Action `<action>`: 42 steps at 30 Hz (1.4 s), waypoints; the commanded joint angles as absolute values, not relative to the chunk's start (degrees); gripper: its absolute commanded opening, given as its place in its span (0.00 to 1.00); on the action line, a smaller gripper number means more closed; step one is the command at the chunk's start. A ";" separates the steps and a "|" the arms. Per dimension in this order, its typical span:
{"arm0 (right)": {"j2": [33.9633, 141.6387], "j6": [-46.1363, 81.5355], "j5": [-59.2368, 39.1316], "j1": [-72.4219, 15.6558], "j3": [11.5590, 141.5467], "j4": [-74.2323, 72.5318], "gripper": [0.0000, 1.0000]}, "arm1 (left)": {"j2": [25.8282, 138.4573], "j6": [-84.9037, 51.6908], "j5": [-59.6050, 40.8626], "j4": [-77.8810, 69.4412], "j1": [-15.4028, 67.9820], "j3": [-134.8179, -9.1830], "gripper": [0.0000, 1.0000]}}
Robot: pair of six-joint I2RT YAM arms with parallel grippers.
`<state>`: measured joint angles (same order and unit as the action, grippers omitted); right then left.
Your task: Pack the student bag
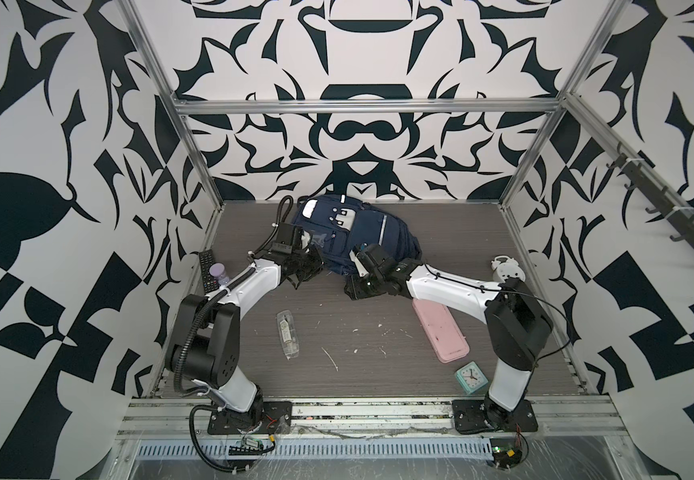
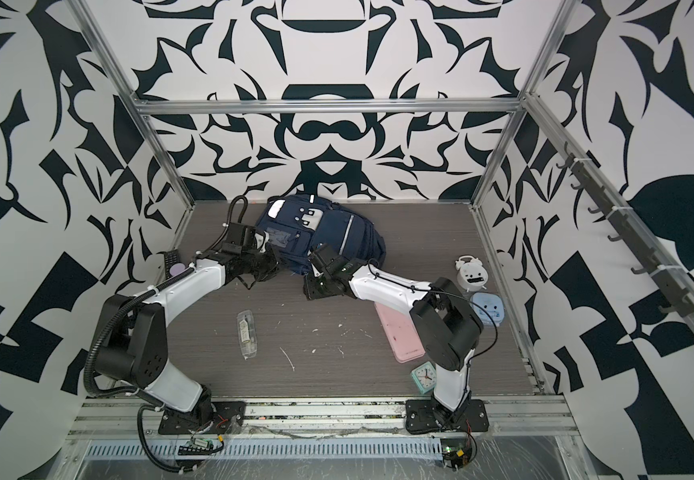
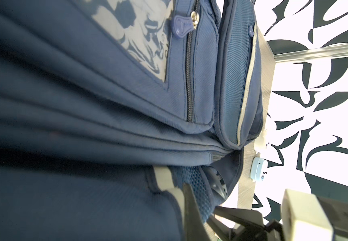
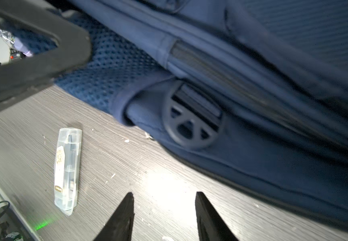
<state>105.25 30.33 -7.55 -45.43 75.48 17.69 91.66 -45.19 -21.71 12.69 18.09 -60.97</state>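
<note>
**Student bag** (image 1: 362, 237)
- Posn: lies on table (image 1: 337, 374), rear-centre, close to back wall, front face up. Seen in both top views. Largest item present.
- Matl: navy woven fabric.
- Front: white-grey reflective strips, e.g. long strip (image 1: 383, 229) down the right half.
- Upper front: white patch (image 1: 343, 217) w/ two dark dots.
- Front pocket: pale printed panel (image 3: 141, 35). Zip runs beside it, w/ blue pull tab (image 3: 182, 26).
- Near side: blue mesh pocket (image 4: 110, 68), w/ round black plastic buckle (image 4: 192, 116) next to it.
- Left wrist view: fabric lies in stacked folds along the seams.

**L gripper** (image 1: 310, 266)
- Posn: at bag's near-left edge, against the mesh side.
- Jaws apart. Bag fabric is between them.

**R gripper** (image 4: 164, 194)
- Posn: low over bare table, just in front of bag's near edge, apart from it.
- Fingers spread, nothing between them.

**Other items on table**
- clear case (image 4: 67, 171): front-left of centre.
- pink case (image 1: 441, 332): partly under R arm.
- teal clock (image 1: 471, 376): near R arm base.
- white alarm clock (image 1: 507, 270): right edge.
- remote (image 1: 207, 270): left edge.
- lilac-capped bottle (image 1: 217, 272): at the remote, contact unclear.
</note>
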 commanded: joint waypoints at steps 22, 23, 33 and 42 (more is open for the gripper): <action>113.40 27.22 2.87 -46.30 89.50 20.39 0.43 | 88.70 -45.26 -25.32 12.04 18.76 -63.72 0.00; 113.51 26.97 3.68 -46.41 89.80 20.77 0.42 | 88.63 -45.24 -25.31 12.05 18.81 -63.73 0.00; 112.42 25.64 5.80 -46.82 88.60 21.43 0.25 | 88.69 -44.28 -25.05 13.38 18.81 -64.88 0.00; 110.55 25.23 6.06 -47.19 86.33 21.10 0.07 | 88.86 -44.20 -25.06 13.36 18.81 -64.49 0.00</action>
